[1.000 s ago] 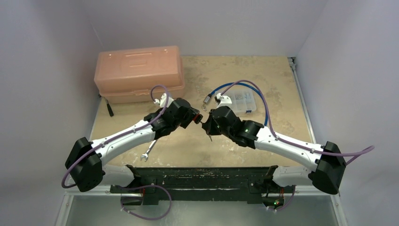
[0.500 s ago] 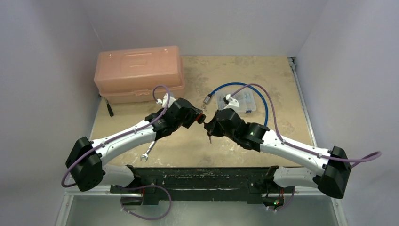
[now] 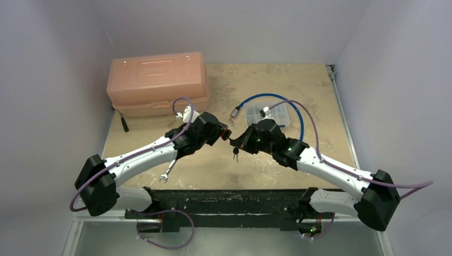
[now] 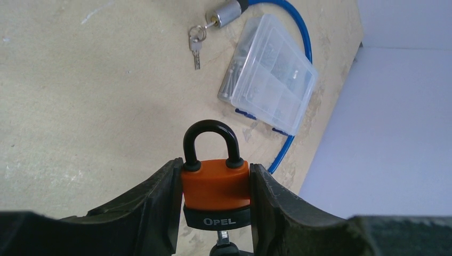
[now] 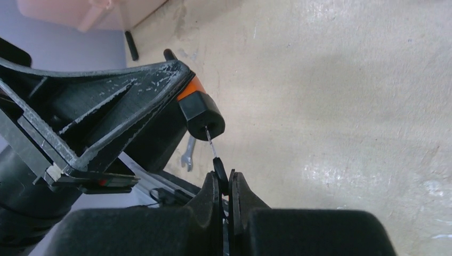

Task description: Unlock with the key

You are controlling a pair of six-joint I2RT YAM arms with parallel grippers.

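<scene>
An orange padlock (image 4: 216,184) with a black shackle and a black base marked OPEL sits between the fingers of my left gripper (image 4: 216,200), which is shut on its sides and holds it above the table. The shackle looks closed. In the right wrist view, a black-headed key (image 5: 219,172) has its blade in the base of the padlock (image 5: 198,109). My right gripper (image 5: 224,184) is shut on the key's head. In the top view, the left gripper (image 3: 223,132) and right gripper (image 3: 237,142) meet at mid-table, and a spare key (image 3: 235,154) hangs below them.
A pink toolbox (image 3: 157,80) stands at the back left. A blue cable lock (image 3: 269,98) with its own keys (image 4: 195,45) and a clear parts box (image 3: 275,114) lie behind the grippers. A wrench (image 3: 168,172) lies near the front and a black tool (image 3: 124,124) at the left edge.
My right gripper has turned while it holds the key at the padlock. The left arm has barely moved.
</scene>
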